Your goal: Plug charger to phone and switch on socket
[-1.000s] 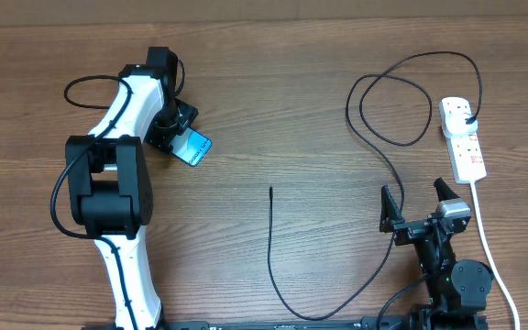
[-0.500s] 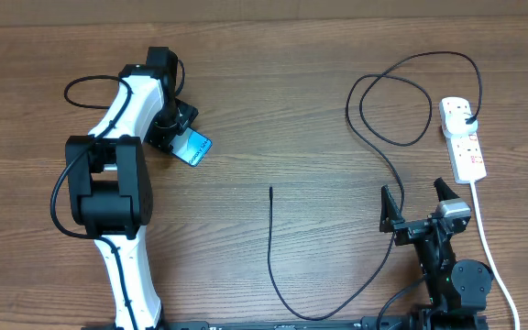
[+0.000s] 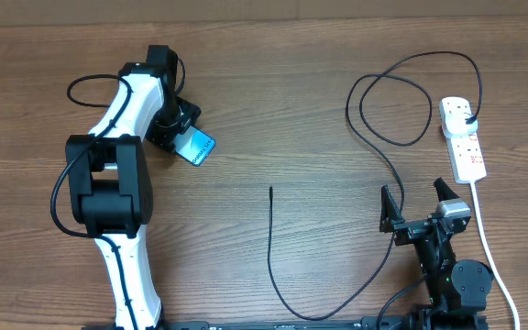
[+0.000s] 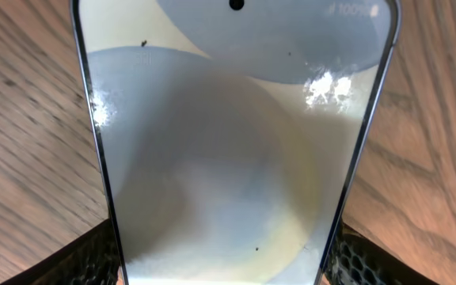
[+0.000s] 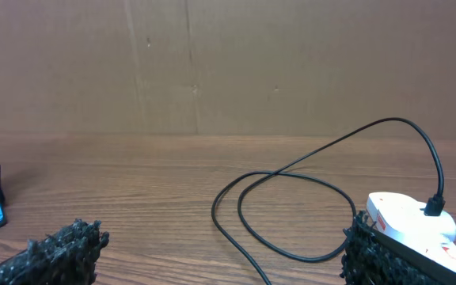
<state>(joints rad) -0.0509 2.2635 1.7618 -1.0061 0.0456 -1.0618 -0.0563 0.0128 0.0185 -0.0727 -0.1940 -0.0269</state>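
Though apart from one phone [image 3: 196, 147] (lit), one charger [image 3: 270, 247], one socket [image 3: 463, 137].

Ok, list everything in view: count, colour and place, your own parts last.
phone: 1, dark frame, light-blue screen; far left of the table, between the left gripper's fingers
charger: 1, thin black cable; plugged into the socket, loops across the right half, free tip at the table's centre
socket: 1, white strip with red marks; right edge
white cord: 1, white; runs from the socket toward the near edge
table: 1, brown wood; under everything
left gripper: 1, black; closed on the phone's sides
right gripper: 1, black; open and empty, near right, beside the socket
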